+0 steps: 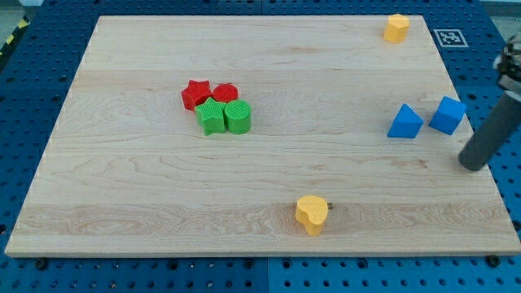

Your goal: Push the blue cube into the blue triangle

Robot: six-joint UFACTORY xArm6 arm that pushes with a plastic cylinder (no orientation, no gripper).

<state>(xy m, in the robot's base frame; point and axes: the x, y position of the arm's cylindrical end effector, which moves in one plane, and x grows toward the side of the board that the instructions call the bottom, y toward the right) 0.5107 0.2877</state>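
Nearest the camera sits the yellow heart block (312, 214), close to the board's bottom edge at about six o'clock from the board's centre, on bare wood with nothing touching it.

Now from the working end outward. I have no claw on this rig, so nothing opens, closes or grips; the arm ends in a dark rod, and my tip (472, 165) rests at the view's right, near the right edge of the wooden board (260, 175). It holds nothing and touches no block.

From my tip, the blue cube (448, 115) lies at roughly eleven o'clock, near but clearly apart from it. At nine o'clock from the cube, just beside it, stands the blue triangle (404, 122). Whether the two blue blocks touch at their lower corners I cannot tell; a thin sliver of wood seems to show between them higher up.

Further out, at about eleven o'clock from the blue pair, a yellow block (396, 28) sits by the board's top edge near the right corner; its exact shape I cannot make out.

Well apart, at nine o'clock across the board, four blocks huddle together: a red star (195, 94) and a red block (225, 93) side by side, and pressed against them at their six o'clock a green star-like block (212, 115) and a green cylinder (238, 117).

Around the board runs a blue pegboard table (49, 268).
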